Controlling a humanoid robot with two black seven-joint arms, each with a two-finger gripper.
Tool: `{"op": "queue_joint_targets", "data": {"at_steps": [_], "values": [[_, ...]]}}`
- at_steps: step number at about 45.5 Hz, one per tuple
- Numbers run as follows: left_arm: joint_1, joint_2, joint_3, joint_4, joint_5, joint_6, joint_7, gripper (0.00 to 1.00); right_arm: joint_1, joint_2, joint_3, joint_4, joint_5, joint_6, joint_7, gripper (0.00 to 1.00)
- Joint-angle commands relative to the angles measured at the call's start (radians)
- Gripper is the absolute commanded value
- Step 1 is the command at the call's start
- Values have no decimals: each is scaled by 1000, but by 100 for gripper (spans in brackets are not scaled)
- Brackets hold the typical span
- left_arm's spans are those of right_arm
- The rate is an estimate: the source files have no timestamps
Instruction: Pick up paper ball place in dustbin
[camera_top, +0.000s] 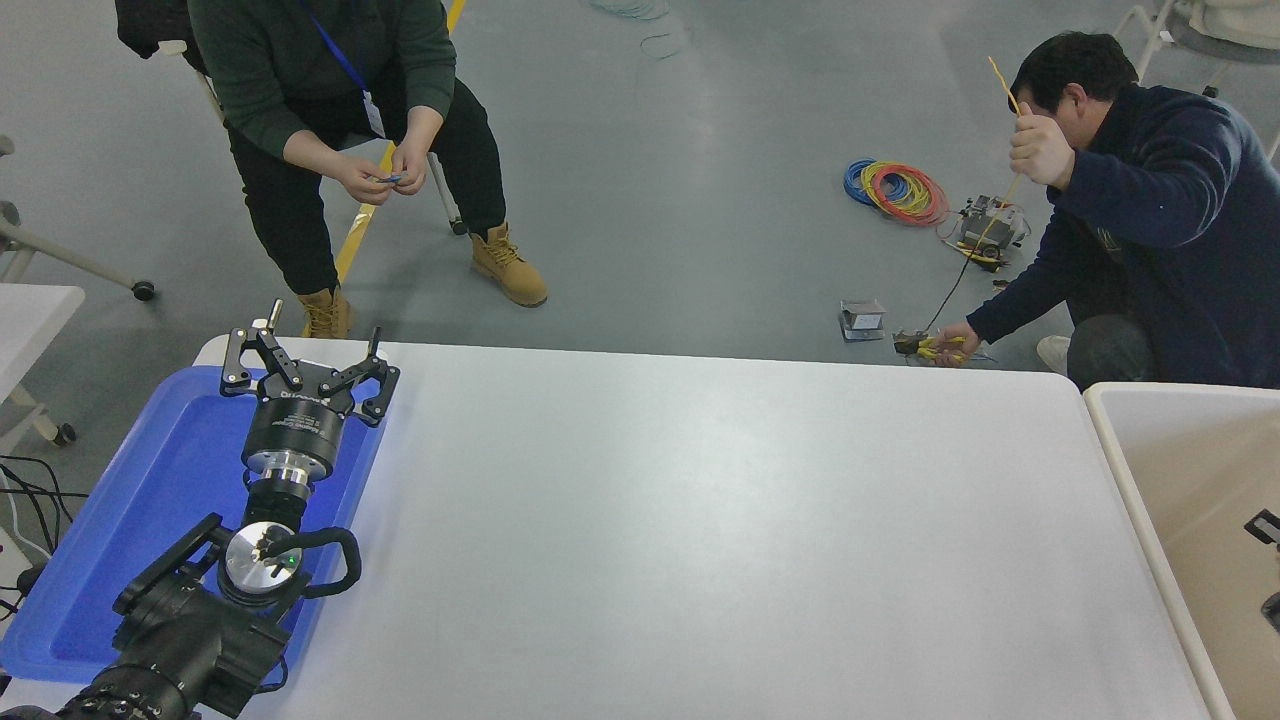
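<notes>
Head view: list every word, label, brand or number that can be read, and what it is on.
Nothing can be read for certain.
Left gripper, parked over the blue tray: white print on its black body, too small and blurred to read.
Person's badge, top left: not read off.
Table, dustbin, boxes on the floor: no text visible.
Right gripper: only a black sliver at the right edge, no print visible.

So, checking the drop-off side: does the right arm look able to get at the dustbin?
Probably yes: a black part of the right gripper shows at the picture's right edge, over the dustbin, with nothing between them.
</notes>
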Motion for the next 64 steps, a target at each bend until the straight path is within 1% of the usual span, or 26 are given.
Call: {"op": "queue_joint_targets", "data": {"at_steps": [1,6,7,34,46,52,59,64], "values": [[0,-1,-1,0,0,0,0,100,7,5,0,-3,-1,-15,-1,50],[0,-1,-1,0,0,0,0,100,8,5,0,-3,-1,-47,0,94],[0,1,1,0,0,0,0,100,8,5,0,-3,-1,-50,0,99],[0,-1,1,0,0,0,0,100,212,-5,31,11,1,-39,-1,100],[0,1,1,0,0,0,0,100,349,-17,413,12,1,-28,-3,100],[0,1,-1,0,0,0,0,100,438,-63,580,34,1,-27,-3,100],[0,-1,-1,0,0,0,0,100,479,-118,730,130,-1,-24,-3,100],[0,1,-1,0,0,0,0,100,478,-152,812,235,-2,-25,9,100]]}}
